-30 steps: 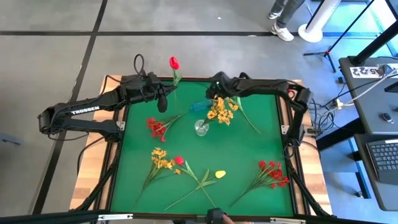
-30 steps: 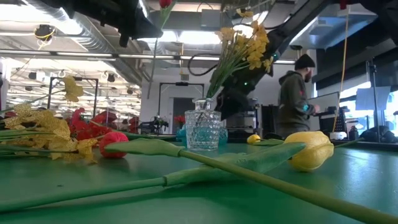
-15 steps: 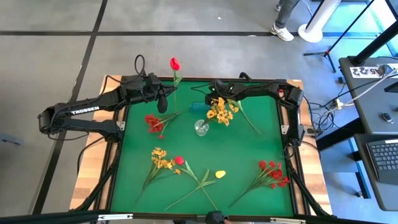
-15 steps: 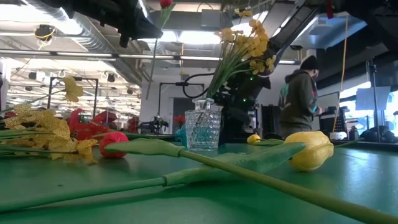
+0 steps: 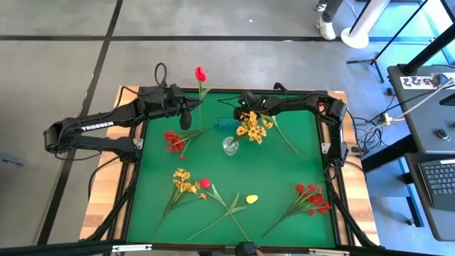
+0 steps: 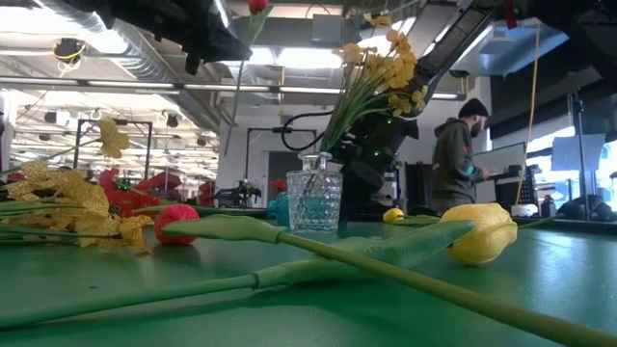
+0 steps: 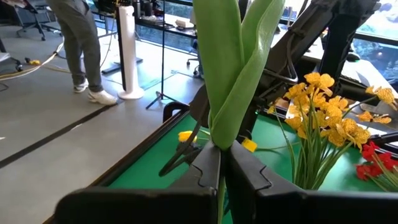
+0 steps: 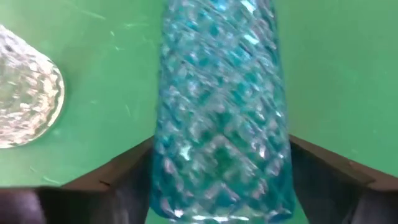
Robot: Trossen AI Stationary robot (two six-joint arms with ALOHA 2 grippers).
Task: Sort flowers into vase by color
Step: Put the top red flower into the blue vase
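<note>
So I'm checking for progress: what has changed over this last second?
The red sprig slid slightly towards the left arm's side, and the right arm pulled its elbow in a little, its right gripper at the blue vase. Unchanged: the left gripper clamps the red tulip, and the yellow sprig sits in the clear vase.

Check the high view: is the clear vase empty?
No. The clear vase holds a yellow-orange sprig whose stems run down into its mouth and whose blooms lean toward the right arm.
</note>
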